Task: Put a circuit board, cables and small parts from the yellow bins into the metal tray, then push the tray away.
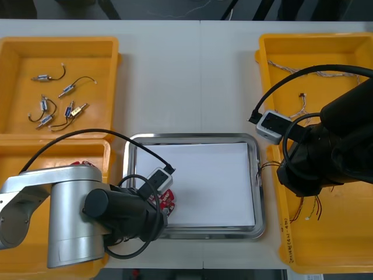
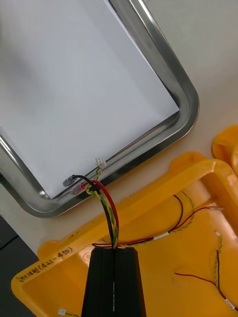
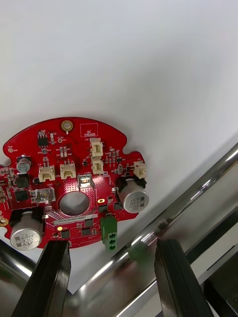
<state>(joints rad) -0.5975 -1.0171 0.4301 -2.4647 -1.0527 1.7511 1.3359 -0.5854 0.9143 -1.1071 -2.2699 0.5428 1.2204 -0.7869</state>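
A round red circuit board (image 3: pixel 74 188) lies flat on the white inside of the metal tray (image 3: pixel 198 190), at its near-left corner (image 1: pixel 167 198). My left gripper (image 3: pixel 111 245) stands open just short of the board, one finger to each side, holding nothing. My right gripper (image 2: pixel 113 250) is shut on a red and yellow cable (image 2: pixel 106 208) twisted with a black wire. The cable's white plug (image 2: pixel 100 162) hangs over the tray's rim (image 2: pixel 186 94). In the front view the cable (image 1: pixel 262 167) pokes out from under the right arm at the tray's right edge (image 1: pixel 258 175).
The far-left yellow bin (image 1: pixel 58 42) holds several small metal parts (image 1: pixel 58 99). A pale twisted cable (image 1: pixel 303 71) lies in the far-right bin (image 1: pixel 315 39). More red and yellow cables (image 1: pixel 309 213) lie in the near-right bin (image 1: pixel 326 259). The left arm covers the near-left bin (image 1: pixel 58 143).
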